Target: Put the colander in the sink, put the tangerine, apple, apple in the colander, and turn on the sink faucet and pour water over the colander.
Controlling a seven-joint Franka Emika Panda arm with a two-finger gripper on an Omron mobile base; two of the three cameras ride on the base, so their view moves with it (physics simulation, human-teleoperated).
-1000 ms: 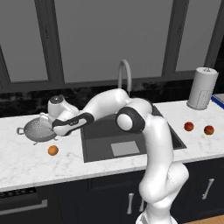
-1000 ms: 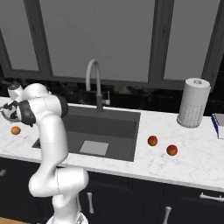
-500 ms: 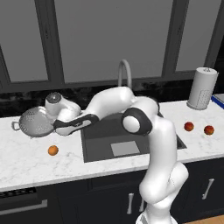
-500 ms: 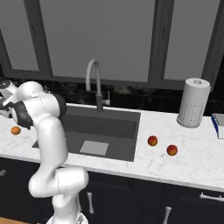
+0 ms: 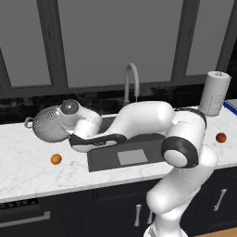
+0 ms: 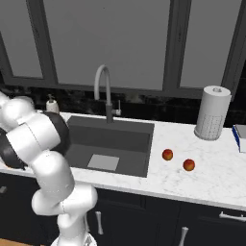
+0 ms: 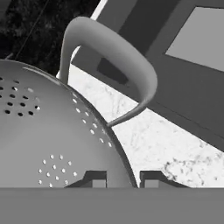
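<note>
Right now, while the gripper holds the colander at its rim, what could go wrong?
1. The gripper pinches only the thin rim of the colander, with one fingertip inside the bowl and one outside; the bowl may swing or slip out.
2. The tangerine lies on the counter in front of the colander, left of the sink; a low carry might knock it away.

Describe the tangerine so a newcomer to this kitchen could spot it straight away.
Start at the dark sink set in the white marble counter and look to the left in the left base view. Below the grey colander, nearer the counter's front edge, lies the tangerine, alone on the marble. It is orange and small, while the two apples right of the sink are redder.
</note>
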